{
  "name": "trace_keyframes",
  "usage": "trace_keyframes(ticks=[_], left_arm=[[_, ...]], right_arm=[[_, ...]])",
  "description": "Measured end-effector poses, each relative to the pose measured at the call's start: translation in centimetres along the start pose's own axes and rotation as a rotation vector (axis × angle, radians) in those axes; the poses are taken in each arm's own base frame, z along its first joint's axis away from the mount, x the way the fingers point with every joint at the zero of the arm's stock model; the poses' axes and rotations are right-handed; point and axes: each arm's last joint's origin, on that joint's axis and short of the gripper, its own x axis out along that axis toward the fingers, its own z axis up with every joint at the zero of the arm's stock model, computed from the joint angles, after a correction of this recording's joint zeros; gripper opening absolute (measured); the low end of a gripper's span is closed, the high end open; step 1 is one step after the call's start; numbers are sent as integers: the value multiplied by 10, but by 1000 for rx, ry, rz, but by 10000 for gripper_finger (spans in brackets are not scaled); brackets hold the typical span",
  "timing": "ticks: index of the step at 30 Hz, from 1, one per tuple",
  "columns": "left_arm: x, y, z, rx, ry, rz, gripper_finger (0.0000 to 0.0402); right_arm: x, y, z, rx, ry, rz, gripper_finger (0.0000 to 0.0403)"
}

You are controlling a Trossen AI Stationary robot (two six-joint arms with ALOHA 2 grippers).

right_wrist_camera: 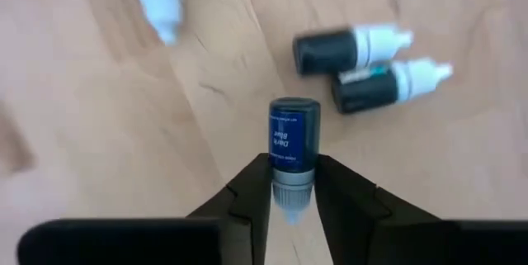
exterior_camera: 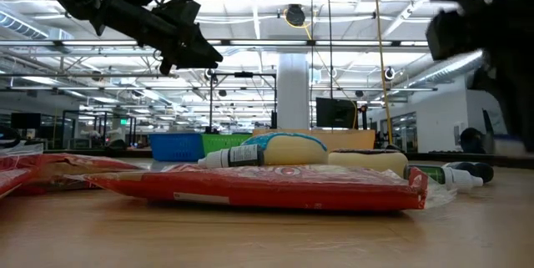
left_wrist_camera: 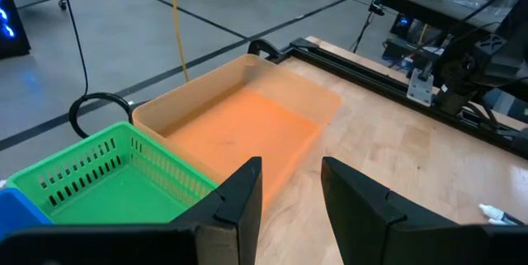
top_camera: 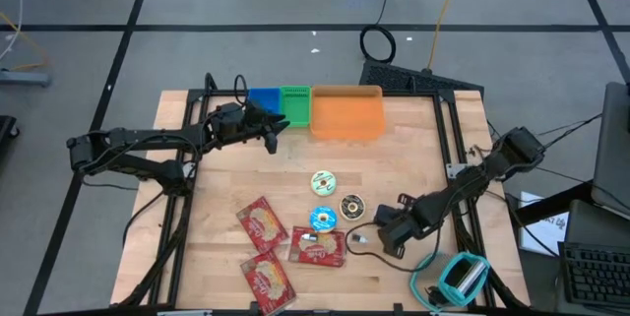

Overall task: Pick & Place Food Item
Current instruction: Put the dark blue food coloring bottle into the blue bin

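Right gripper is down at the near right of the counter, pointing steeply at the wood, and its fingers are pinched on the neck of a small dark blue bottle. The bottle's body sticks out ahead of the fingertips, label up, clear of the boards. Just past it on the counter lie two more little dark bottles with white tips, side by side and touching, and a fourth blurred one sits off to the side.

Moving across the middle: red food packets lie flat near the front edge, three of them close together, and three round iced toy donuts sit in a loose cluster just beyond.

Up at the back now. The left gripper hangs above the far left of the counter, pointing almost level, fingers parted with nothing between them. Ahead of it stands the orange bin, with the green basket touching its side and a blue basket next along the back edge.
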Motion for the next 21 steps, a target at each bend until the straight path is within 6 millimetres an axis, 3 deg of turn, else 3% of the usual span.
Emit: trace_keyframes(ticks=[10,13,16,21], left_arm=[[-1,-18,-3,25,4,-104,129],[-2,-25,-3,-21,7,-153,129],[-3,-29,-3,-180,26,-206,135],[-4,-36,-3,-358,76,-317,185]], right_arm=[[-49,-18,39,-132,-488,10,67],[-55,-24,58,-211,-621,-24,71],[-56,-32,79,-284,-711,-69,71],[-48,-52,107,-391,-761,-191,66]])
